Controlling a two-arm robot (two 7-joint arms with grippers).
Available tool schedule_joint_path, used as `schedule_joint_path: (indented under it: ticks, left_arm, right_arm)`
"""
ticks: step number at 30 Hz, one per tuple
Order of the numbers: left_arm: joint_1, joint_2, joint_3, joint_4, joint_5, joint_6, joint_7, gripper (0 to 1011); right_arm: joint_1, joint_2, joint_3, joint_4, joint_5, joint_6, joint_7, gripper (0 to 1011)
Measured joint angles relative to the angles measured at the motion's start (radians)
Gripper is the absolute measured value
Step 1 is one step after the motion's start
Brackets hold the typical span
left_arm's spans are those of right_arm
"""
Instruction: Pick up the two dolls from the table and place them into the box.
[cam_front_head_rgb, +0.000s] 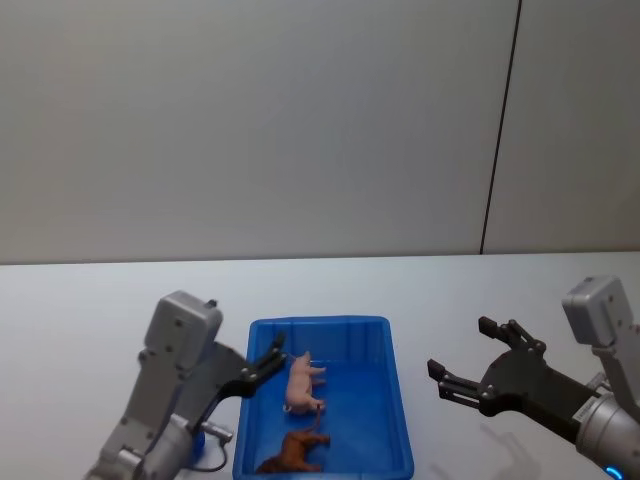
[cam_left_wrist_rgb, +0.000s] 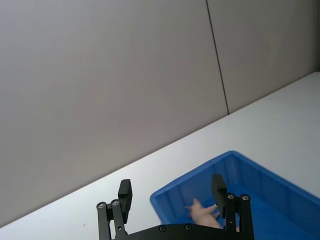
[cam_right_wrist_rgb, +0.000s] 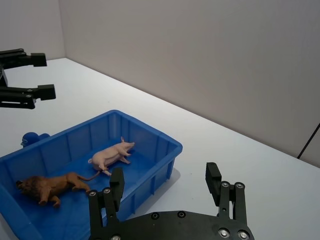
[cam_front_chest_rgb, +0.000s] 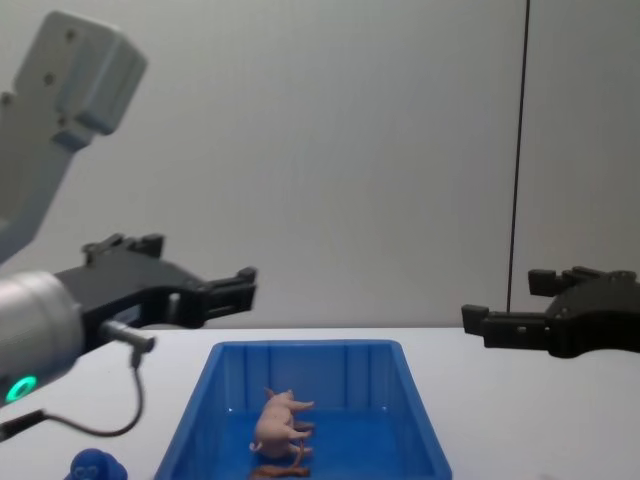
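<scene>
Two dolls lie inside the box (cam_front_head_rgb: 345, 340). The pink pig (cam_front_head_rgb: 303, 383) is at mid-floor, its long axis along the box's length. The reddish-brown animal (cam_front_head_rgb: 293, 452) lies across the near end, its tail toward the pig. The box sits toward the near edge of the table (cam_front_head_rgb: 80, 300), between the two grippers.

One rounded blue figure (cam_front_chest_rgb: 95, 467) stands on the table just outside the box's left wall, toward its near-left corner; contact with the wall cannot be confirmed.

The left gripper (cam_front_head_rgb: 270, 358) hangs above the left rim, fingers spread, nothing held. The right gripper (cam_front_head_rgb: 460, 346) hovers clear of the right wall, likewise spread and empty.

Assessment: the count of two appears met. Should the blue figure also be required, the left arm is nearer. The figure lies below its fingertips and back toward the robot, partly under that arm, so the move would call for a pull-back and a descent outside the wall.
</scene>
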Motion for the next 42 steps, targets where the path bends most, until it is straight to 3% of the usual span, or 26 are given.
schedule_joint_path:
  ticks: [8,17,29,42]
  left_arm:
    - [0.054,0.055,-0.023,-0.025,-0.044,0.022,0.032,1001]
    - [0.097,0.102,-0.046,-0.016,-0.081,0.026,0.029,1001]
    - [0.103,0.112,-0.058,0.052,-0.093,0.018,-0.033,1001]
    - [0.083,0.1,-0.063,0.14,-0.091,0.015,-0.103,1001]
  right_arm:
    - [-0.004,0.004,0.002,-0.003,0.002,-0.002,-0.001,1001]
    - [-0.006,0.007,0.003,-0.005,0.003,-0.003,-0.001,1001]
    - [-0.007,0.008,0.004,-0.007,0.004,-0.004,-0.001,1001]
    - [-0.008,0.009,0.004,-0.007,0.004,-0.004,-0.001,1001]
